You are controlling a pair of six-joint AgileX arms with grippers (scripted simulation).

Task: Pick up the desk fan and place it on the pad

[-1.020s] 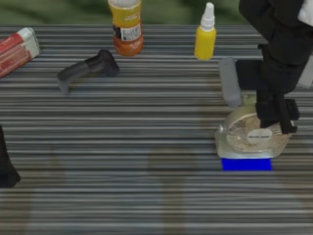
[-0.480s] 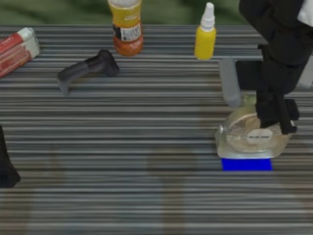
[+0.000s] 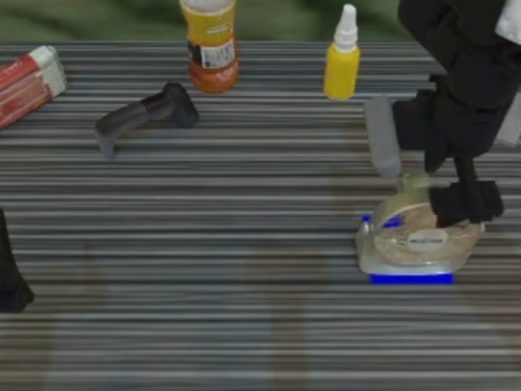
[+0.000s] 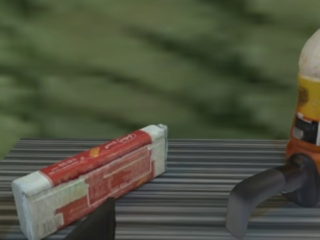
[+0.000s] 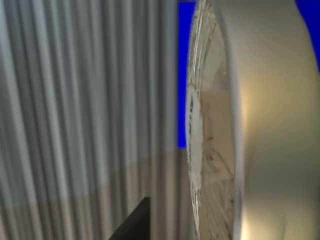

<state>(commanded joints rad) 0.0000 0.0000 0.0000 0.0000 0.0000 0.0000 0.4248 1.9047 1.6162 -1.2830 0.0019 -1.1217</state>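
Observation:
The desk fan point(image 3: 415, 244), a silver ring with a beige grille, rests on the blue pad point(image 3: 411, 278) at the table's right and covers most of it. Blue shows only as a strip along the near edge and a bit at the far left corner. My right gripper point(image 3: 466, 204) stands open over the fan's far right rim. In the right wrist view one dark finger point(image 5: 135, 222) stands apart from the fan's grille point(image 5: 210, 150), with the striped tabletop behind; the other finger is hidden. My left gripper point(image 3: 10, 285) is parked at the left edge.
A dark grey scanner-like tool point(image 3: 142, 116), an orange bottle point(image 3: 211, 45) and a yellow dropper bottle point(image 3: 342, 61) stand along the back. A red and white box point(image 3: 28, 81) lies at the far left. The grey oblong just behind the fan is my right wrist camera.
The fan has dropped and settled onto the pad, hiding most of the blue. The right gripper's fingers have spread apart and let go of it. The left arm has not moved.

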